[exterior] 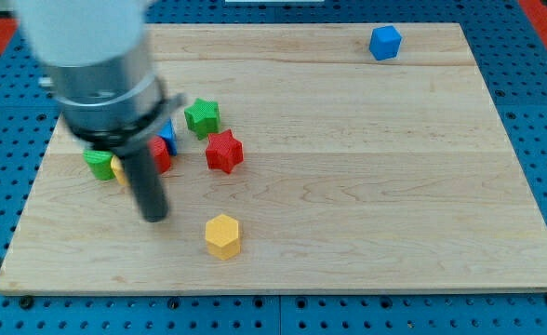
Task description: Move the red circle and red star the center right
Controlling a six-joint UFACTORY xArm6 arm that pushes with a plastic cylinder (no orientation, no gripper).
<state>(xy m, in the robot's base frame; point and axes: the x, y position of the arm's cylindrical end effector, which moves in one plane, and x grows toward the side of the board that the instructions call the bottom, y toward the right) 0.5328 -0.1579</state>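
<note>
The wooden counter (366, 186) carries a red star (223, 152), green star (201, 117), yellow hexagon (222, 234) centre-left, blue block (384, 43) upper right.

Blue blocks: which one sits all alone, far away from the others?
The blue hexagon-like block near the view's top right sits alone. The other blue block is squeezed into the cluster at the view's left, half hidden behind the rod, whose tip is just below it.

Arm is reaching down from the view's top left, grey housing blurred. Dark rod is standing upright; my tip (153, 217) is left of centre.
</note>
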